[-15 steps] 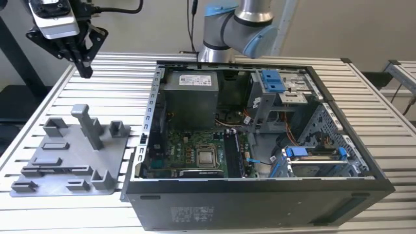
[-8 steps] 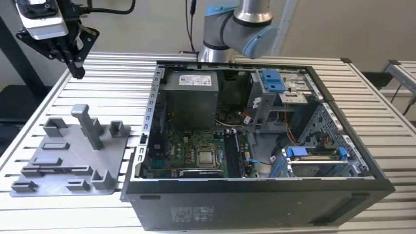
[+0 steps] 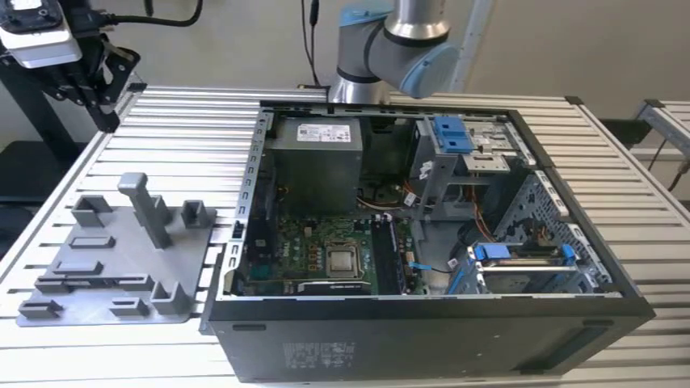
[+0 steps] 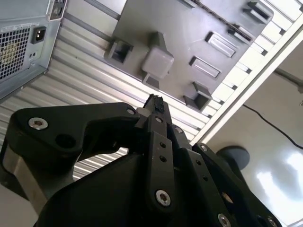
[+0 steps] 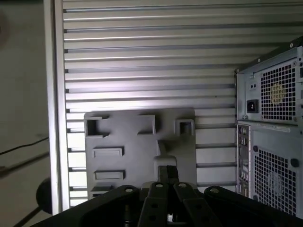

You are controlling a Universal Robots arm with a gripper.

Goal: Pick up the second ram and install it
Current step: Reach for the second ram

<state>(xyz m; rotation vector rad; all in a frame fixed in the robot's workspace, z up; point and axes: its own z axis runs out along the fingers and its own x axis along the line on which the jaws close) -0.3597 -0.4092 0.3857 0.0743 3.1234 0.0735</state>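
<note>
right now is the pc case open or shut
Open. The pc case lies on its side with its panel off; the motherboard and power supply inside show plainly.

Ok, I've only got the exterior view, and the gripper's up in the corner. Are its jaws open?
Observer: No. In both wrist views the gripper has its jaws shut together.
Operator: What's it pointing at?
Observer: The grey plate. Its tall post lines up with the jaw tips.
Operator: Anything else I can't see?
Observer: The PC from behind, in the first wrist view: a power socket and vent grilles.
</note>
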